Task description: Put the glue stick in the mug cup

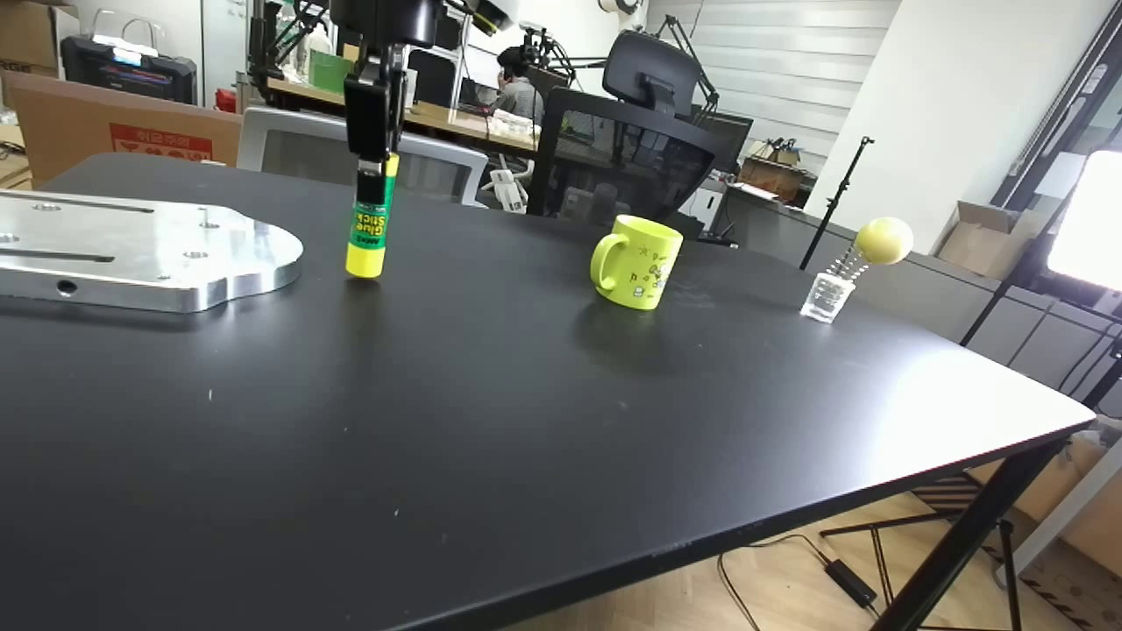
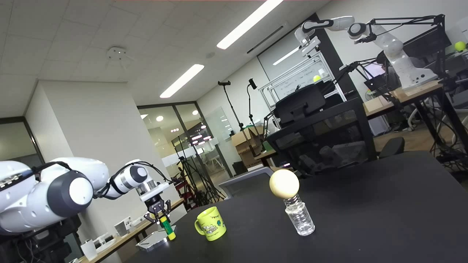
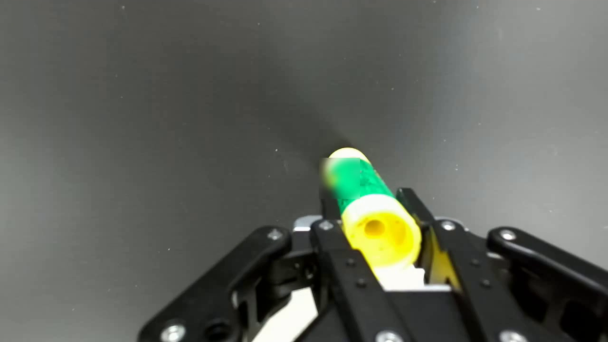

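Blk table [image 1: 491, 421]: mug cup [image 1: 640, 263] upright, int. partly hidden; clear holder [image 1: 827, 298] w/ yellow ball [image 1: 884, 241] on spring [image 2: 292, 201]; gripper [image 3: 369, 203] fingers clamped on glue stick [image 1: 368, 230], outside mug cup.

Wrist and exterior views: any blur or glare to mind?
Wrist view: a square blur smears part of the glue stick; soft sheen on the table. In an exterior view: glare whitens the table towards the bright panel, clear of the mug cup. In an exterior view: ceiling lights burn white.
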